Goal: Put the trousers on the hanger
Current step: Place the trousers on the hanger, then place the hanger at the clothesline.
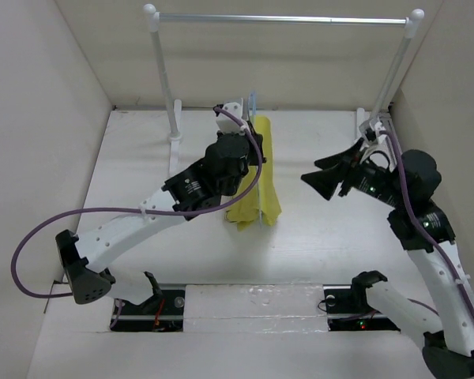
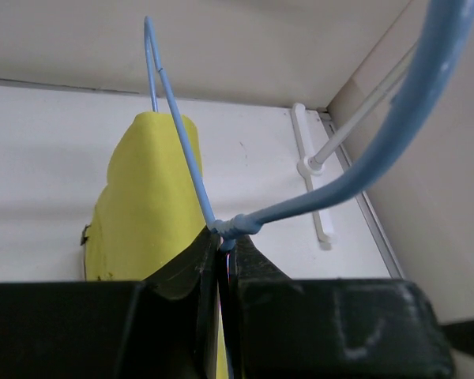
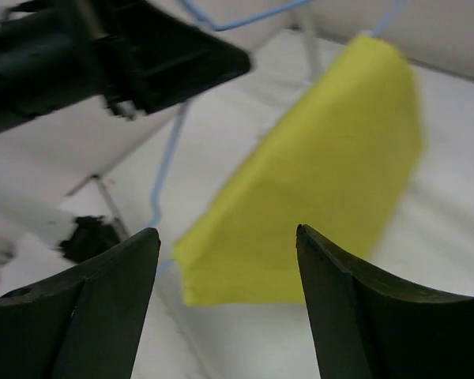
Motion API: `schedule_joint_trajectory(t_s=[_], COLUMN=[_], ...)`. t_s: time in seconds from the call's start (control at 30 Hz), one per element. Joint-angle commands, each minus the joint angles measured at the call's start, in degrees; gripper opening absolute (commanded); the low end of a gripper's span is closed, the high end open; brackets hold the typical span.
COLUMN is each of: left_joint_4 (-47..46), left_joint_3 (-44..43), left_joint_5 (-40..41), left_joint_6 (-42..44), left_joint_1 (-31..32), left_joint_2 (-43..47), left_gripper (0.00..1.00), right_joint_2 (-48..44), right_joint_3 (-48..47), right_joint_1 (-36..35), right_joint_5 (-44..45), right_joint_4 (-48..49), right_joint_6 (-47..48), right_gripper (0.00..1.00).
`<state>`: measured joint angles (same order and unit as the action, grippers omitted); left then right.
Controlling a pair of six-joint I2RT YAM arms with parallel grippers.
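**Mia:** Where are the trousers (image 1: 257, 183)?

**Ben:** They hang folded over the hanger (image 2: 191, 158), like a long yellow flap. They are near the middle of the table (image 1: 324, 229), in front of the rail (image 1: 284, 19).

**Mia:** Who holds the hanger?

**Ben:** The left gripper (image 2: 225, 254). Its 2 fingers are squeezed tight on the twisted bit of blue wire, just under the hook. The hook curls off to the right in the left wrist view.

**Mia:** And the right gripper (image 3: 225, 237)?

**Ben:** It is wide open with nothing in it. It points at the trousers from the right side. There is a gap between it and the cloth, so it is not touching.

**Mia:** Do the trousers reach the table?

**Ben:** I cannot tell if the bottom end touches.
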<state>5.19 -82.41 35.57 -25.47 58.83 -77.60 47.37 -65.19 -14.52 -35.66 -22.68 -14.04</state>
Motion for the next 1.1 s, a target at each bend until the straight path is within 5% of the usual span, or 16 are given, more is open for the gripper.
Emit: schedule_joint_trajectory(t_s=[0.0,0.2,0.47,0.6,0.77,0.8,0.9,1.07], left_joint_4=[-1.85,-0.53,2.19,3.16,3.69,3.69,3.77,3.07], left_joint_3=[-5.3,-6.71,-6.45,-6.01,-6.01,-6.09,-6.18,-6.89], left_joint_5=[-2.0,-6.21,-7.27,-7.53,-7.8,-7.62,-8.32,-8.41], left_joint_6=[1.74,0.08,-2.29,-3.26,-3.44,-3.35,-3.44,-1.86], left_joint_1=[0.23,0.23,0.23,0.23,-0.81,-0.82,-2.05,-4.5], left_joint_2=[0.88,-1.67,-1.76,-1.59,-1.68,-1.67,-1.59,-2.37], left_gripper=[0.0,0.0,0.0,0.0,0.0,0.0,0.0,0.0], right_joint_2=[-0.44,8.15,13.88,13.97,16.78,17.13,16.87,15.64], right_joint_3=[5.5,2.96,5.59,9.46,13.94,14.56,15.53,12.99], right_joint_1=[-9.09,-23.25,-24.94,-26.78,-26.78,-27.39,-28.02,-28.02], right_joint_5=[1.63,9.63,15.27,15.97,13.69,13.43,15.09,17.11], right_joint_4=[13.07,16.43,21.09,28.9,36.38,38.04,40.61,39.46], right_joint_6=[-17.84,-16.64,-17.59,-21.02,-24.97,-25.68,-27.44,-27.97], right_gripper=[0.76,0.81,0.72,0.49,0.46,0.32,0.09,0.0])
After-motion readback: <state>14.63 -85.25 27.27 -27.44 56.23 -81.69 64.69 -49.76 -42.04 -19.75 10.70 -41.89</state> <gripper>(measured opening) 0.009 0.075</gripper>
